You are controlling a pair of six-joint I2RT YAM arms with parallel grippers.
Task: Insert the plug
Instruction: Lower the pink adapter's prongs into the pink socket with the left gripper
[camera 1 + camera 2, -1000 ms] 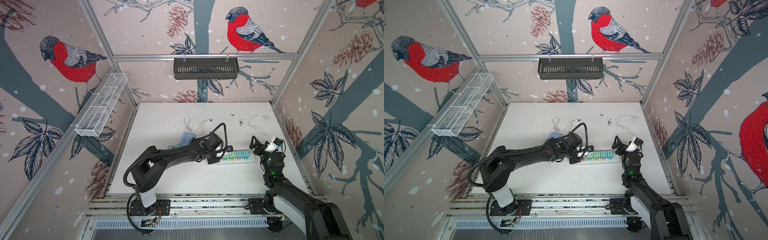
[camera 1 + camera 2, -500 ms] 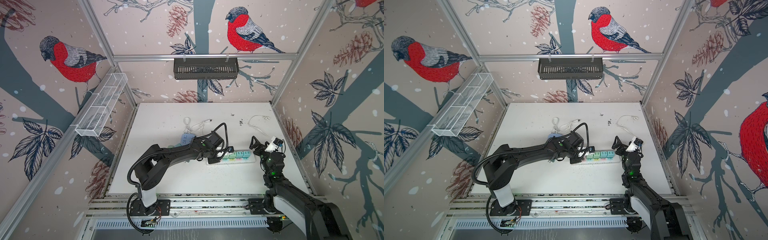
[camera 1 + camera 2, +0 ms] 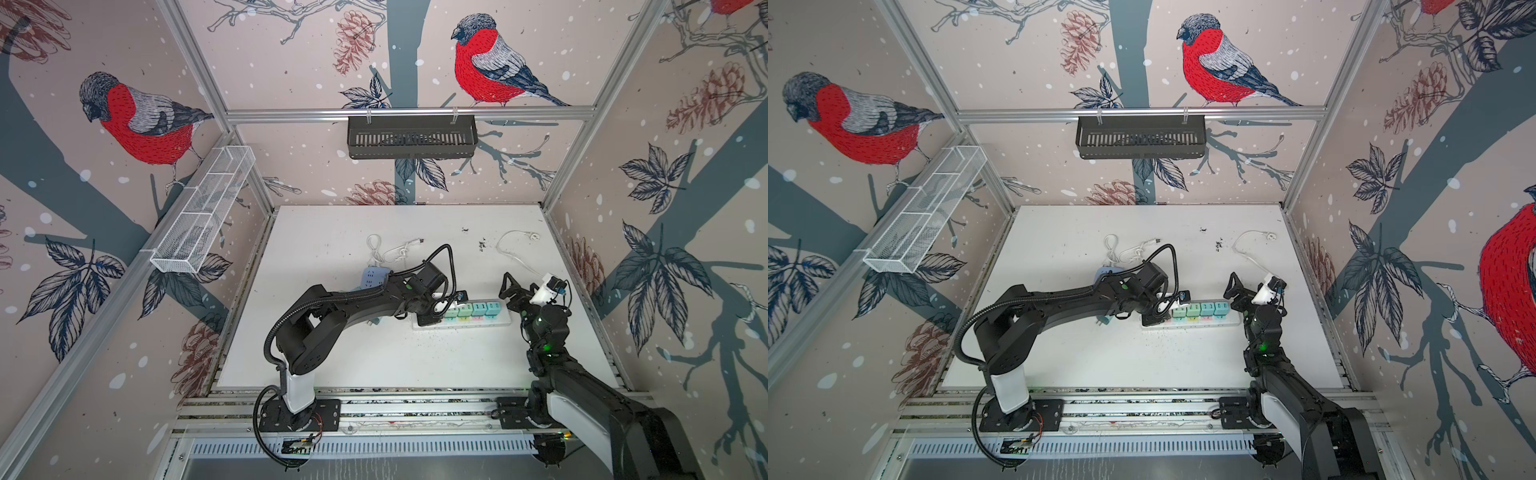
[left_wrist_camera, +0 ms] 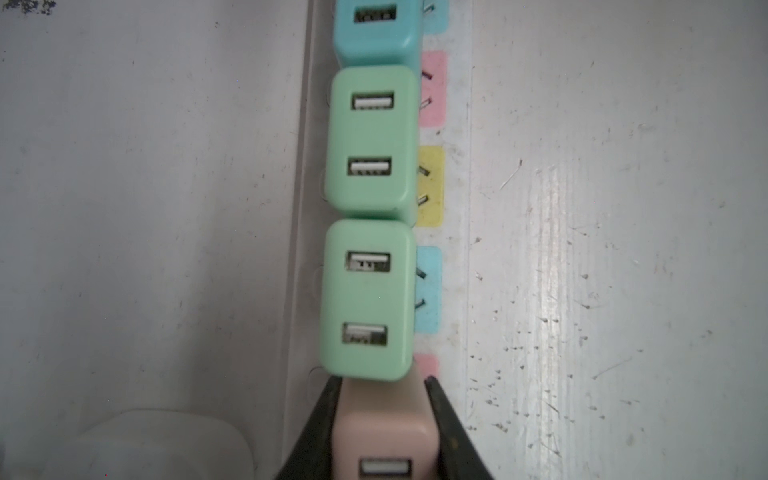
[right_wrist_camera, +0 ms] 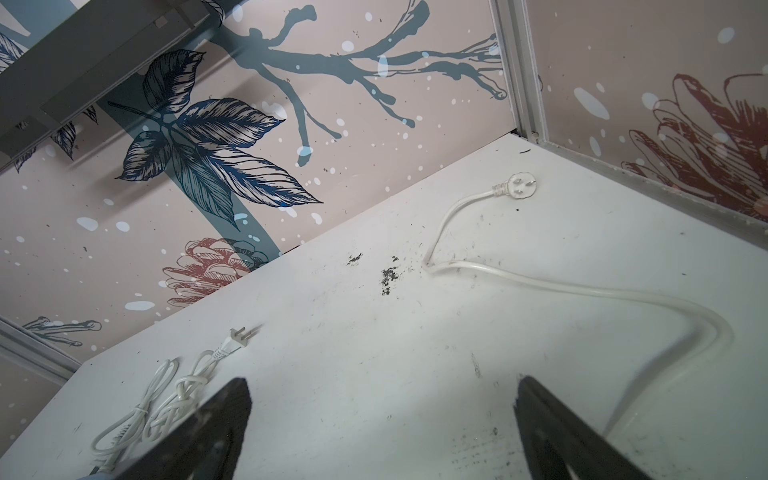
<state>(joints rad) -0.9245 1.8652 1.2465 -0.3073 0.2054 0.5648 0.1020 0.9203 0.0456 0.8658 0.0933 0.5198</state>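
Left gripper [image 4: 382,388] clamped on pink USB charger [image 4: 384,434] by its sides, likely to press it straight down | charger at power strip [image 4: 455,249] end socket, touching green charger [image 4: 368,299]; seating hidden | right gripper [image 5: 382,399] spread wide, empty, clear of the strip

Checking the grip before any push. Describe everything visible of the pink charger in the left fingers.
The pink charger is a pale pink plastic block with rounded edges; one USB port shows on its face, the rest cropped. The fingers of the left gripper clamp its sides. It stands over the white power strip at the row's end, right against the green charger, beside a pink socket label. Its prongs are hidden, so seating cannot be told.
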